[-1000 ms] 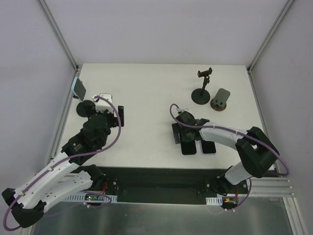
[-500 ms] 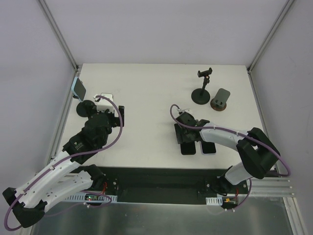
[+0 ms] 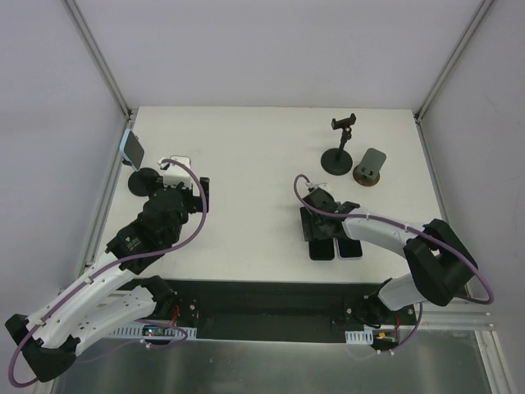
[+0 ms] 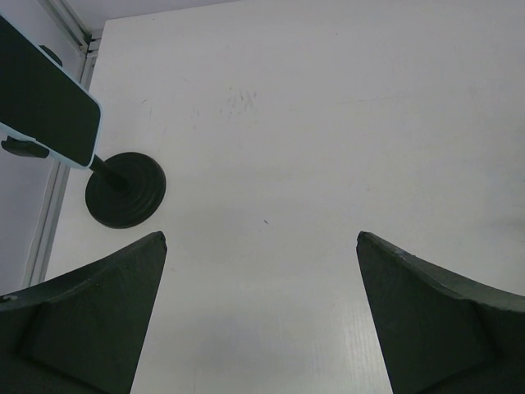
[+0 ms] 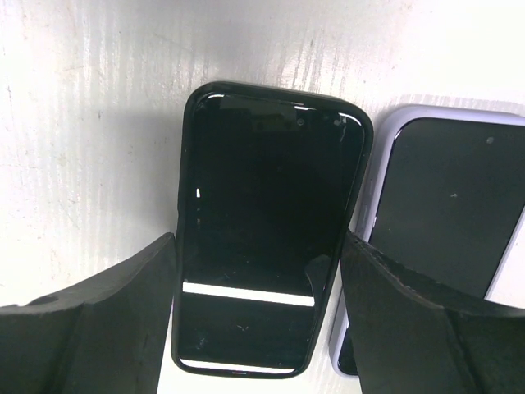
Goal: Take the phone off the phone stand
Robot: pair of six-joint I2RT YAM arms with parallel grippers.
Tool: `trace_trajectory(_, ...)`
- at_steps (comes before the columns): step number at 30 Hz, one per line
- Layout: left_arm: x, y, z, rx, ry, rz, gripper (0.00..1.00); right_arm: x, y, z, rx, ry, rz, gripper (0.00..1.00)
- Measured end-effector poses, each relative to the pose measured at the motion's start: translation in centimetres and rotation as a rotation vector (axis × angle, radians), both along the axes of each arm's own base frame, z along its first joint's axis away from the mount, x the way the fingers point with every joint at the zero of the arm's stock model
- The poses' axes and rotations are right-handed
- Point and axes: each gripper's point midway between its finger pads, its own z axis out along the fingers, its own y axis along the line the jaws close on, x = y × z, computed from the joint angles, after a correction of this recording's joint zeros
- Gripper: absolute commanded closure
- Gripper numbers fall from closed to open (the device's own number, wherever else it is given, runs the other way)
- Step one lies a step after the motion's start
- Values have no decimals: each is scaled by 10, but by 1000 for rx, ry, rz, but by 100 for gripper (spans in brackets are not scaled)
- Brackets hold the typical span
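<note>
A phone in a light blue case (image 3: 130,148) is clamped on a black stand (image 3: 145,180) at the table's far left; it also shows in the left wrist view (image 4: 43,108), above the stand's round base (image 4: 125,189). My left gripper (image 3: 199,195) (image 4: 261,246) is open and empty, right of that stand. My right gripper (image 3: 316,226) (image 5: 258,246) has a finger against each long edge of a black phone (image 3: 321,248) (image 5: 267,222), which lies flat on the table. A lilac phone (image 3: 350,248) (image 5: 443,205) lies beside it.
An empty black clamp stand (image 3: 342,146) and a dark wedge-shaped stand (image 3: 371,167) stand at the back right. The table's front edge is just below the two flat phones. Metal frame posts rise at the back corners.
My right gripper has shifted a little to the right, and the black phone has moved with it to lie straight beside the lilac phone. My left gripper has stayed still.
</note>
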Motion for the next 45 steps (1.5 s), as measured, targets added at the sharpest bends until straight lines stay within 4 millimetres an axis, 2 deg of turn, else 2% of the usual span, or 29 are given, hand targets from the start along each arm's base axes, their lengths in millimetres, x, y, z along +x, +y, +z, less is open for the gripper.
trace_trajectory(9,0,0,0,-4,3,-4,1,-1,-3,6,-9,-7,30,23)
trace_trajectory(21,-1,-2,-4,-7,19,-15,1,-5,1,4,2,19,70,19)
trace_trajectory(27,-1,-1,-5,-10,20,-8,1,-6,2,3,8,26,77,11)
trace_trajectory(31,0,0,-6,-9,24,-5,1,-6,3,3,10,27,79,2)
trace_trajectory(33,0,-1,-6,-11,25,-9,1,-6,3,3,12,26,80,0)
trace_trajectory(35,0,-2,-6,-13,27,-14,1,-6,4,6,21,23,87,4)
trace_trajectory(39,-1,-2,-7,-14,30,-16,1,-3,10,24,72,-29,107,4)
trace_trajectory(45,3,5,-9,-17,38,22,1,11,21,93,227,-257,142,4)
